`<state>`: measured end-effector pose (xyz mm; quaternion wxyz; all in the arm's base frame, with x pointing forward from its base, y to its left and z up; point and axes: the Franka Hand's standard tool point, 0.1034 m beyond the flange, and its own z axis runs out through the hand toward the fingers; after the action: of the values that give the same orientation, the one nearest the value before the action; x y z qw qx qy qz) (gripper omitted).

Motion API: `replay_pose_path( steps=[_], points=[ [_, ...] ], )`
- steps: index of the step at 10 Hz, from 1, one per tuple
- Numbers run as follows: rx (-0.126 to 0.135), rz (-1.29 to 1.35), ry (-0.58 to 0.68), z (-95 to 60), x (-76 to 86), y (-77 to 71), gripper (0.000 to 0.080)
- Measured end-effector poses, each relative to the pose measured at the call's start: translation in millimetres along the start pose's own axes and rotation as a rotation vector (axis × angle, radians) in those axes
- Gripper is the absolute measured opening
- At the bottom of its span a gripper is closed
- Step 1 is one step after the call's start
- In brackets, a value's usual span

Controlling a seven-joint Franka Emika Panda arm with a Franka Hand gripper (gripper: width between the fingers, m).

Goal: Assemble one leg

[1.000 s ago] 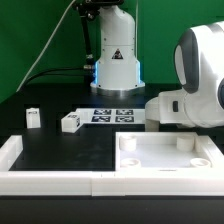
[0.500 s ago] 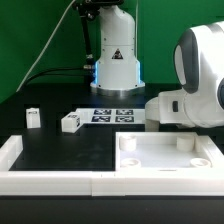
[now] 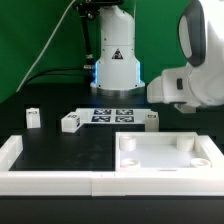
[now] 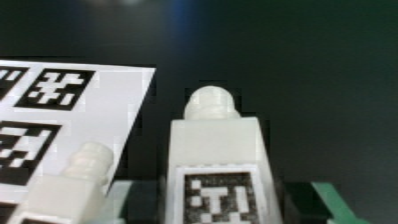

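In the wrist view a white leg (image 4: 217,150) with a rounded peg end and a black-and-white tag lies between my gripper (image 4: 222,203) fingers. The greenish fingertips (image 4: 331,195) are at its sides, and the gripper is closed on it. A second leg (image 4: 80,178) lies close beside it. In the exterior view the arm (image 3: 185,80) hangs above a leg (image 3: 150,120) to the right of the marker board; the fingers are hidden there. Two more legs (image 3: 33,117) (image 3: 70,122) lie toward that view's left. The white tabletop (image 3: 165,158) lies in front.
The marker board (image 3: 112,115) lies in front of the robot base (image 3: 115,65); it also shows in the wrist view (image 4: 54,110). A white raised rim (image 3: 12,152) runs along the front and left of the black table.
The arm has risen and shifted toward the exterior view's right, uncovering a leg to the right of the marker board. The other legs and the tabletop have not moved.
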<state>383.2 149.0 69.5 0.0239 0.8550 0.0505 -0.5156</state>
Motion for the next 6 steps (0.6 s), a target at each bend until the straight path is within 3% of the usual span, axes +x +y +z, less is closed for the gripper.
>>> replay_pose_path(
  steps=[1, 3, 4, 6],
  points=[
    [0.007, -0.008, 0.019, -9.4, -1.9, 0.5, 0.0290],
    [0.012, -0.007, 0.076, -9.5, 5.5, -1.4, 0.0290],
    [0.022, -0.006, 0.193, -17.7, 14.9, -3.3, 0.0290],
    [0.030, 0.000, 0.403, -20.4, 13.0, -2.5, 0.0290]
  ],
)
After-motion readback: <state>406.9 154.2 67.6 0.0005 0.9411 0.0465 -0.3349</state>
